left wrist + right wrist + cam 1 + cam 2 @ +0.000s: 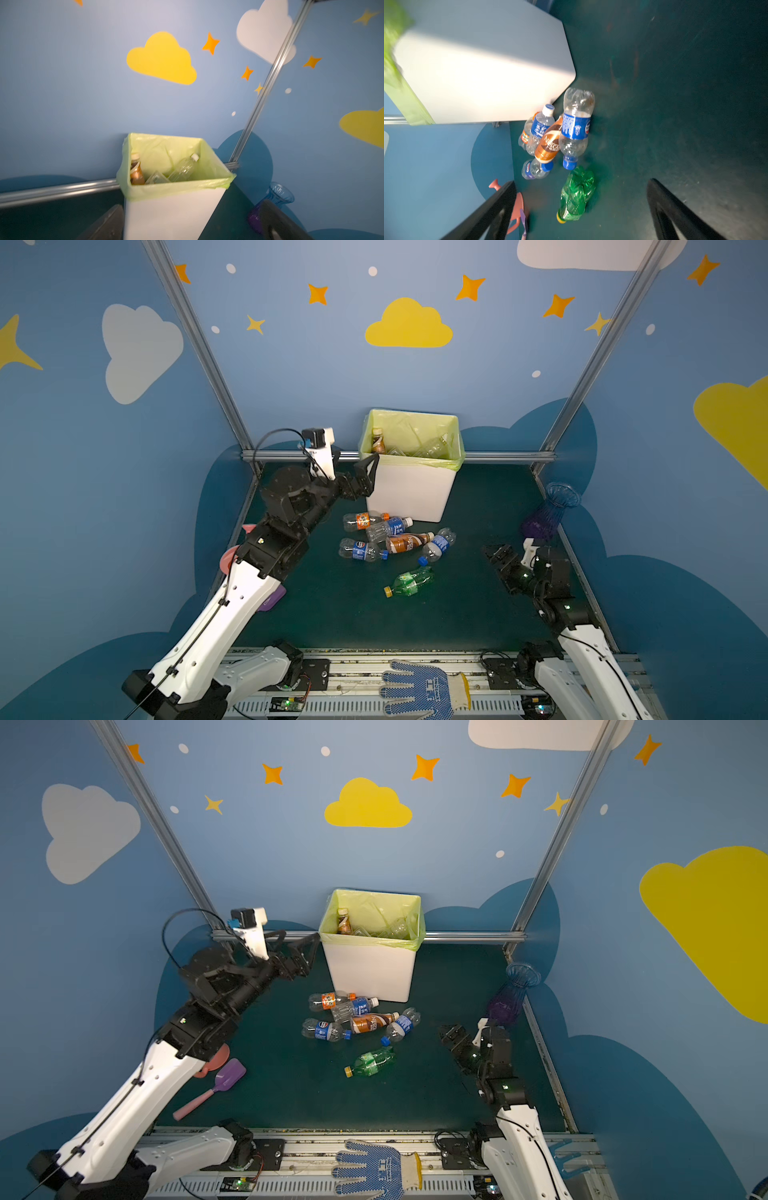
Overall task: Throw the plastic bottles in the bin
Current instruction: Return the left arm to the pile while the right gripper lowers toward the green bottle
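Green bottle (409, 581): lies alone on the mat (332, 614), nearest of all; I judge it the easy next pick, so clamp across its waist and lift it above the bin (409, 489) before releasing
Left claw (292, 942): jaws wide apart, empty, just left of the bin's rim
Right claw (496, 551): wide apart, empty, right of the green bottle
Other bottles (392, 526): five heaped at the bin's near foot, more inside

Beyond the left claw (300, 937) rises a blue back wall (270, 857) painted with a yellow cloud (368, 805), white clouds (89, 828) and orange stars (424, 767). Silver posts (158, 828) mark the corners behind it and to either side. Below it lies dark green matting (291, 1094).
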Robot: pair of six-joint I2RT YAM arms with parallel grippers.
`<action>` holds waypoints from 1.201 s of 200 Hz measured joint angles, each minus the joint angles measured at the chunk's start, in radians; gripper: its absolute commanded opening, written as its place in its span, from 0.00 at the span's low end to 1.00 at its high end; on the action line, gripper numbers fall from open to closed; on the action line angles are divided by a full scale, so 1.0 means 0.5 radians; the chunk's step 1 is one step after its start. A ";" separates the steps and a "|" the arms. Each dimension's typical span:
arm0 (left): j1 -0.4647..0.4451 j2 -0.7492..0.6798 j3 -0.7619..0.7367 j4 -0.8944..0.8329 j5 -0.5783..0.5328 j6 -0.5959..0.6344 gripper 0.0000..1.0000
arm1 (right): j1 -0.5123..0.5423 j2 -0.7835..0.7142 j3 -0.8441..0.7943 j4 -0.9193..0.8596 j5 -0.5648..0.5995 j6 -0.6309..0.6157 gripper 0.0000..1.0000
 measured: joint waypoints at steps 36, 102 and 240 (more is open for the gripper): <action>0.013 -0.260 -0.655 -0.050 -0.170 -0.108 1.00 | 0.600 0.202 -0.037 0.111 0.335 0.227 0.98; 0.047 -0.632 -1.290 -0.095 -0.302 -0.406 1.00 | 1.345 1.003 0.180 0.275 0.790 0.592 0.98; 0.049 -0.953 -1.656 -0.245 -0.324 -0.610 1.00 | 1.505 1.883 0.980 -0.060 0.819 0.981 0.98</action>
